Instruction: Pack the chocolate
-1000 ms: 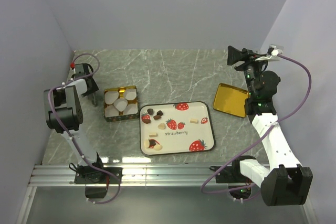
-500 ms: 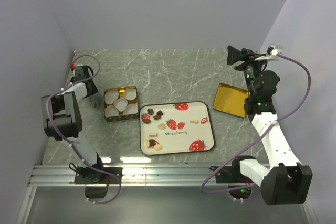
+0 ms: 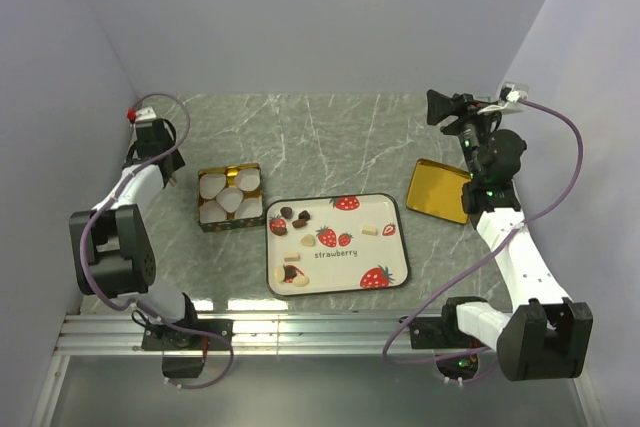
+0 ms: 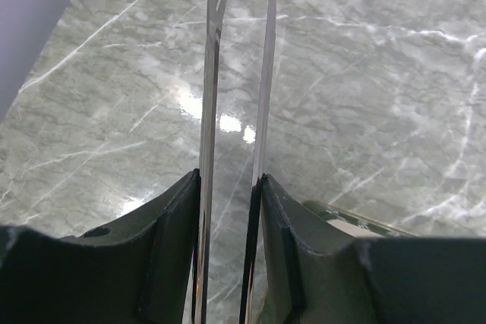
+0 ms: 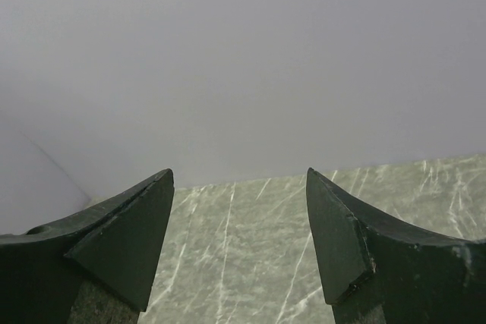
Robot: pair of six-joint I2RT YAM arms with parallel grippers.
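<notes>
Several small chocolates, dark brown [image 3: 299,215] and cream-white [image 3: 370,230], lie on the white strawberry tray [image 3: 345,265] in the middle of the table. My left gripper [image 3: 160,144] is at the far left, left of the gold tin [image 3: 203,222]. It is shut on thin metal tongs [image 4: 266,73] whose two blades point down at the bare marble, in the left wrist view [image 4: 231,181]. My right gripper [image 3: 440,107] is open and empty, raised at the far right, facing the back wall [image 5: 239,187].
The gold tin holds white paper cups [image 3: 228,200]; its corner shows in the left wrist view [image 4: 357,221]. The gold lid [image 3: 440,190] lies right of the tray. Purple walls close in on the left, back and right.
My left gripper with the tongs has risen, with only a small move sideways. My right gripper has shifted slightly left.
</notes>
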